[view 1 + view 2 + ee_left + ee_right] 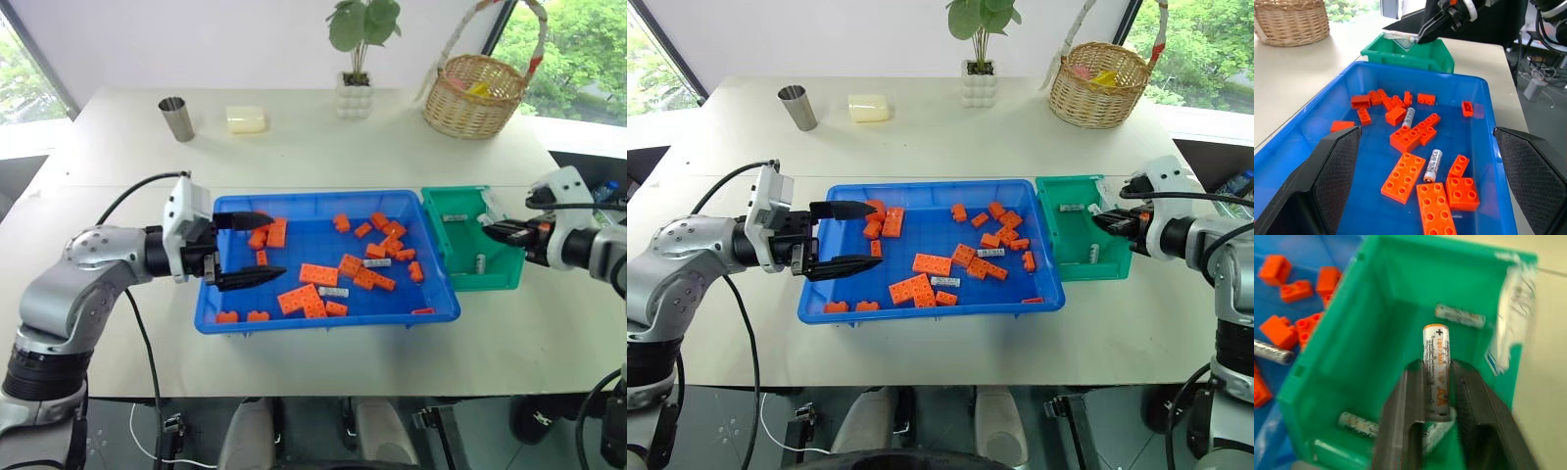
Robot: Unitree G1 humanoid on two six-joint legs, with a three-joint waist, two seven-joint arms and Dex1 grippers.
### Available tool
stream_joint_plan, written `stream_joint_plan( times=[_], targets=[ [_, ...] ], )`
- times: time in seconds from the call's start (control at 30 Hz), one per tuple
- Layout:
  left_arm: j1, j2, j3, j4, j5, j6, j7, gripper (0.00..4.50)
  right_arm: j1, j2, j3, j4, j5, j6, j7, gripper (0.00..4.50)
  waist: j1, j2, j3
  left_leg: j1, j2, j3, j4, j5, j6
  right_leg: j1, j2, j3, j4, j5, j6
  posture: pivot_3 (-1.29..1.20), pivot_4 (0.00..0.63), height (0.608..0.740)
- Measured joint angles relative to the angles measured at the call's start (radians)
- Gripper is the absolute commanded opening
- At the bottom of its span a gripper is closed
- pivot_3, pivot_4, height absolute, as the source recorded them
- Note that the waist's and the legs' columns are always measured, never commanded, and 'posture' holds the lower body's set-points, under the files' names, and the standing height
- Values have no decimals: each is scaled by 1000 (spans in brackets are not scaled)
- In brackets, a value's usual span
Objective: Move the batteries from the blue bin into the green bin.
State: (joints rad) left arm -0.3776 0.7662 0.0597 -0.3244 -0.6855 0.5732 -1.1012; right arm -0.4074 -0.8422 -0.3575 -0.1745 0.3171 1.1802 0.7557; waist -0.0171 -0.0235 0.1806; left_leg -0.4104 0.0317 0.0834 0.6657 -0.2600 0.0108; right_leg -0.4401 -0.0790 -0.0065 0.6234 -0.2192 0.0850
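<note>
Starting at our left, the left gripper [249, 249] reaches level across the near-left end of the blue bin [323, 324], its fingers spread wide with nothing between them. Ahead of it two batteries [333, 292] lie flat on the bin's floor among the orange bricks [318, 274], one near the middle and one a little further toward the green side. We judge them light, rigid and smooth, so they will roll on the bare plastic and slip if pinched near an end; we would take each across its middle, fingers square to its length, and mind the bricks crowding close beside them.

Further right, the green bin [439, 235] sits against the blue bin's right end on the table [323, 157], and several batteries already lie inside. The right gripper [1438, 396] comes in from the right, tilted downward over the green bin's opening. A battery [1436, 372] stands between its fingers, which are partly apart; we cannot tell whether they still pinch it or have let go.
</note>
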Motion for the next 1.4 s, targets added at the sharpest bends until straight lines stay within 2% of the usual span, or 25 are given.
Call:
stream_joint_plan(
  times=[0.07, 0.3, 0.37, 0.5, 0.77, 0.93, 1.17, 1.4],
  targets=[
    [-7, -2, -7, 2, 3, -8, -10, 4500, 0, -4, 4, 0, 4, -29, -6, 3430, 3, 0, 0, 0, 0, 0, 0, 0, 0, 0, 0, 0, -1, 0, 0, 0, 150, 736],
    [-10, -2, -13, 4, 22, -19, -29, 4500, -58, -83, 106, -61, 84, -160, 135, 3430, 2, 0, 0, -1, 0, -1, -1, 0, 1, 0, 1, 0, -3, 0, 0, 0, 150, 736],
    [-11, -3, -17, 3, 24, -19, -29, 4500, -74, -87, 182, -123, 113, -216, 212, 3430, 0, 0, 0, -1, 1, -1, -1, 0, 1, 0, 1, 0, -3, 0, 0, 0, 150, 736],
    [-10, -9, -36, 0, 36, -24, -29, 4500, -119, -42, 416, -161, 114, -325, 318, 3430, 2, 0, 0, -1, 1, -1, 0, 0, 1, 1, 1, 0, -4, 0, 0, 0, 150, 736],
    [-11, -13, -38, -11, 41, -23, -13, 4500, -205, 85, 746, -16, -57, -473, 348, 3430, 7, -1, 0, -2, 0, -1, 0, 0, 1, 1, 0, -1, -4, 0, 0, 0, 150, 736],
    [-8, -8, -37, -20, 43, -22, -2, 4500, -233, 132, 791, 53, -124, -562, 353, 3430, 3, -1, 0, -1, 0, -1, 1, 0, 1, 2, 0, -1, -3, 0, 0, 0, 150, 736],
    [15, 5, -31, -42, 42, -21, 7, 4500, -229, 144, 796, 92, -184, -656, 356, 3430, 4, -2, -1, 2, 1, -1, 1, 0, 1, 6, 0, -1, -4, 0, 0, 0, 150, 736],
    [15, 9, -29, -42, 41, -21, 14, 4500, -224, 143, 750, 91, -184, -619, 338, 3430, 5, -2, -1, 2, 0, -2, 1, 0, 1, 5, 0, -1, -4, 0, 0, 0, 150, 736]
  ],
)
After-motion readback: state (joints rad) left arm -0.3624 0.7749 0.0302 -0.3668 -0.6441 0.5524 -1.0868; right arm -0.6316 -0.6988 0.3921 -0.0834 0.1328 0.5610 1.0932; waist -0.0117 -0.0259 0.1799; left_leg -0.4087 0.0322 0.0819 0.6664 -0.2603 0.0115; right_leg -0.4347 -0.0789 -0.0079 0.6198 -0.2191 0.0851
